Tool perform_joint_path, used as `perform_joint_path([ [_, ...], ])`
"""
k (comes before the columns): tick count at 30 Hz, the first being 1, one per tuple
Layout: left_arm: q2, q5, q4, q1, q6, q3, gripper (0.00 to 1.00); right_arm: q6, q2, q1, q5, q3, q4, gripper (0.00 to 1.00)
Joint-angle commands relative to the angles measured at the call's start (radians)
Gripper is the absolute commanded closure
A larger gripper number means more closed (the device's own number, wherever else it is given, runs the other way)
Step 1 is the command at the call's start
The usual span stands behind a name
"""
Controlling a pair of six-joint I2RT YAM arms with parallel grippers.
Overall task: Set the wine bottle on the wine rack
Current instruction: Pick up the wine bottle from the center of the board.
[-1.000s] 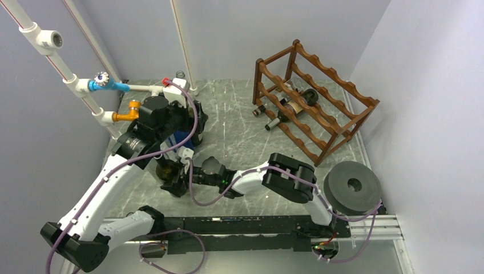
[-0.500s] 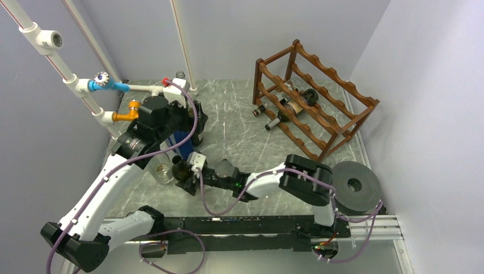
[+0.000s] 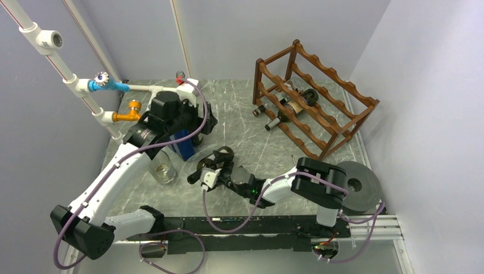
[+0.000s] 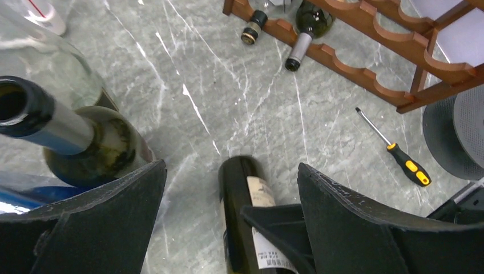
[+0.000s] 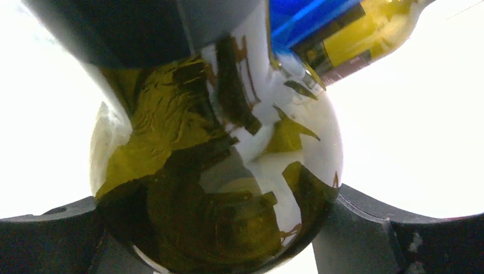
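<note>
Two black jaws of the right gripper [image 5: 222, 228] were clamped across the dark green glass wine bottle [image 4: 242, 197], carried lying sideways, probably to suit the scalloped reddish-brown wooden wine rack [image 4: 342, 61], well apart from it. The left gripper [image 4: 229, 188] hung with jaws apart, empty.

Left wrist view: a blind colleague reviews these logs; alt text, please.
A dark wine bottle sits low between the open fingers of the left gripper. Another bottle stands left; the wine rack and a screwdriver lie beyond.

Overhead camera sees the whole table [image 3: 240, 114]; left wrist view shares its wine rack [image 4: 342, 63]; right wrist view hugs a wine bottle [image 5: 217, 182].
</note>
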Motion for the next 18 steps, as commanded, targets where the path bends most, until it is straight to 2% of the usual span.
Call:
perform_joint_path([
  [1, 0.029, 0.048, -0.023, -0.033, -0.02, 0.066, 0.1, -0.107, -0.073, -0.041, 0.053, -0.068, 0.07, 1.0],
  [6, -0.012, 0.148, -0.065, -0.036, -0.119, -0.037, 0.14, -0.073, -0.19, -0.098, -0.024, -0.126, -0.034, 1.0],
  [10, -0.122, 0.213, -0.132, -0.033, -0.185, -0.158, 0.13, -0.065, -0.25, -0.13, -0.057, -0.178, -0.04, 1.0],
  [14, -0.192, 0.309, -0.212, -0.033, -0.223, -0.208, 0.16, -0.077, -0.284, -0.145, -0.069, -0.216, -0.037, 1.0],
  [18, -0.224, 0.333, -0.19, -0.033, -0.272, -0.263, 0.18, -0.087, -0.3, -0.165, -0.1, -0.23, -0.055, 1.0],
])
